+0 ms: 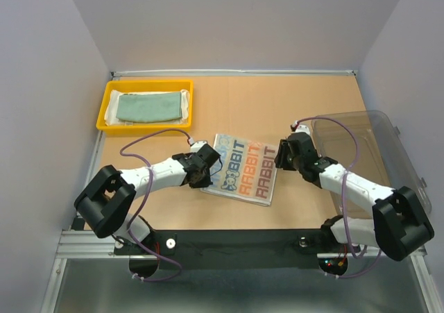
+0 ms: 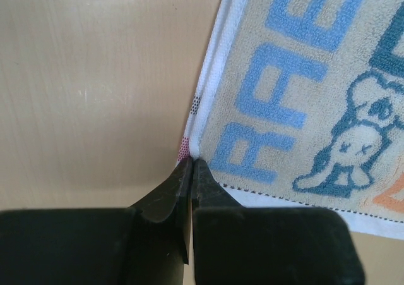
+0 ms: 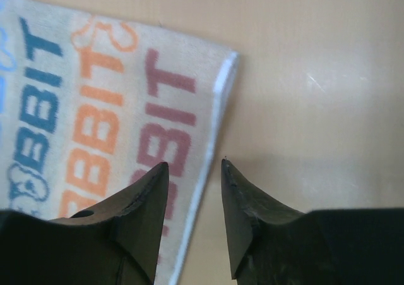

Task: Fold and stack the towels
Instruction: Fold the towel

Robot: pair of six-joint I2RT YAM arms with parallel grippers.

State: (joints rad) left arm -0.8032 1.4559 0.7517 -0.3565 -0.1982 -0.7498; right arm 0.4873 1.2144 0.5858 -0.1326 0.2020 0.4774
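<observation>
**A:** How is the black two-finger left gripper [image 2: 191,163] set?

**B:** Closed. Its black fingers [image 2: 165,196] press flat together right up to the tips, with no gap. Behind the claw, the white-shelled left arm [image 1: 156,173] runs back and down to its black shoulder block, lying low and stretched out.

**A:** And the black two-finger right gripper [image 3: 194,165]?

**B:** Its jaws are parted, with a clear gap between the two pointed tips. Behind that claw, the white-shelled right arm [image 1: 350,184] slopes back to its own black block.

**A:** How do the claws stand to each other?

**B:** Each points inward towards the other, and they are well apart.
</observation>
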